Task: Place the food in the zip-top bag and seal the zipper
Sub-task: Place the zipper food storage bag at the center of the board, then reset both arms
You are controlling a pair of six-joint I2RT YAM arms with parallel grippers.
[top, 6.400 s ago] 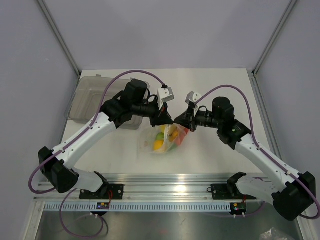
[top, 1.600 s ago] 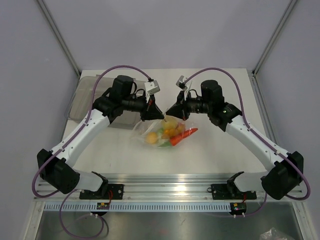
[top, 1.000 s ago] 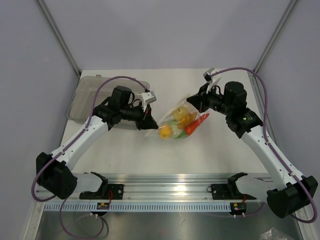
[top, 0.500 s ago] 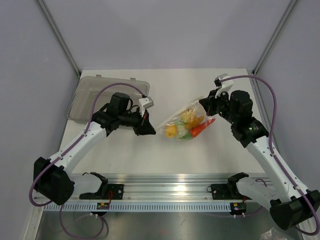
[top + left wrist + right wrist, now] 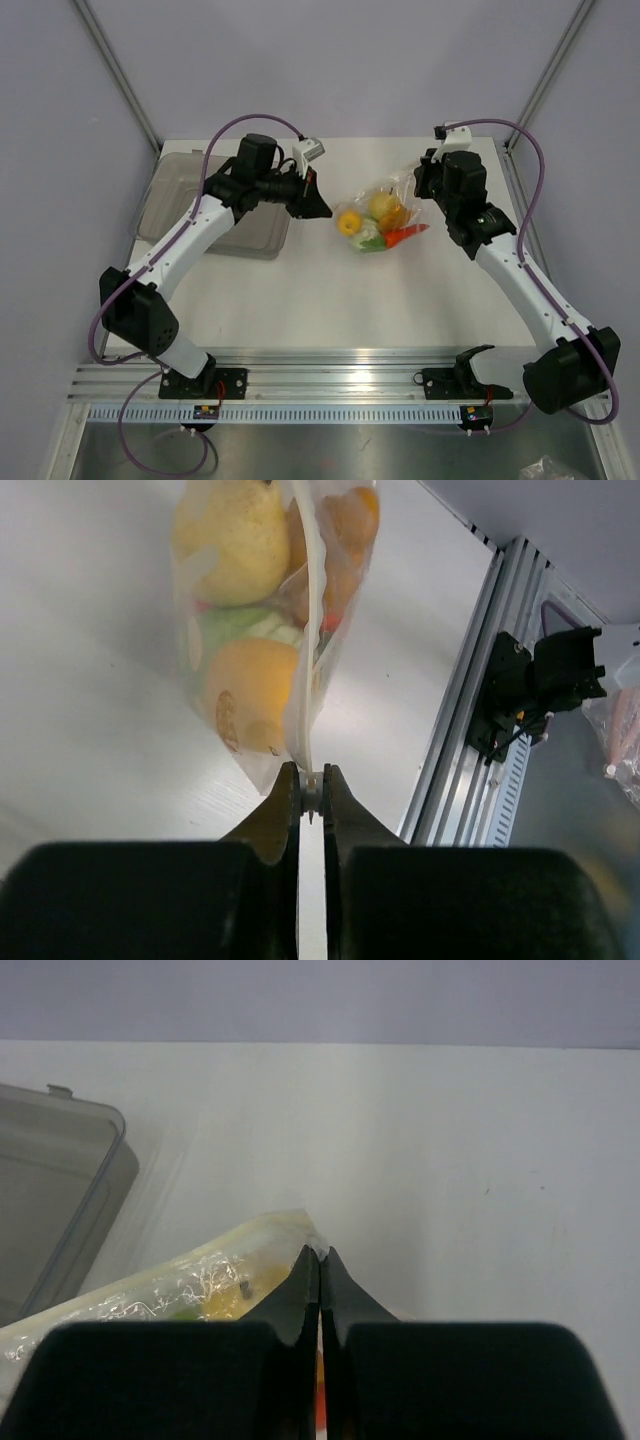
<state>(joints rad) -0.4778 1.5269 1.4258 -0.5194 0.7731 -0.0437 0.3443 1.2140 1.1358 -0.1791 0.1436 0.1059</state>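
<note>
The zip-top bag (image 5: 385, 200) hangs stretched between my two grippers above the table, mid-back. Inside it are the food pieces: a yellow round piece (image 5: 349, 222), a green piece (image 5: 368, 241) and the orange carrot (image 5: 405, 236). My left gripper (image 5: 322, 208) is shut on the bag's left end. In the left wrist view its jaws (image 5: 312, 785) pinch the end of the pale zipper (image 5: 310, 630), with the food (image 5: 255, 695) beyond. My right gripper (image 5: 420, 188) is shut on the bag's right end. In the right wrist view it (image 5: 320, 1253) pinches the bag's corner (image 5: 200, 1280).
A grey translucent rigid bin (image 5: 190, 190) stands at the back left, just behind my left arm; it also shows in the right wrist view (image 5: 60, 1200). The metal rail (image 5: 330, 365) runs along the near table edge. Grey walls enclose the back and sides.
Both grippers have carried the bag toward the back of the table. The left gripper swung back, the right gripper moved back. The bag stays stretched between them.
</note>
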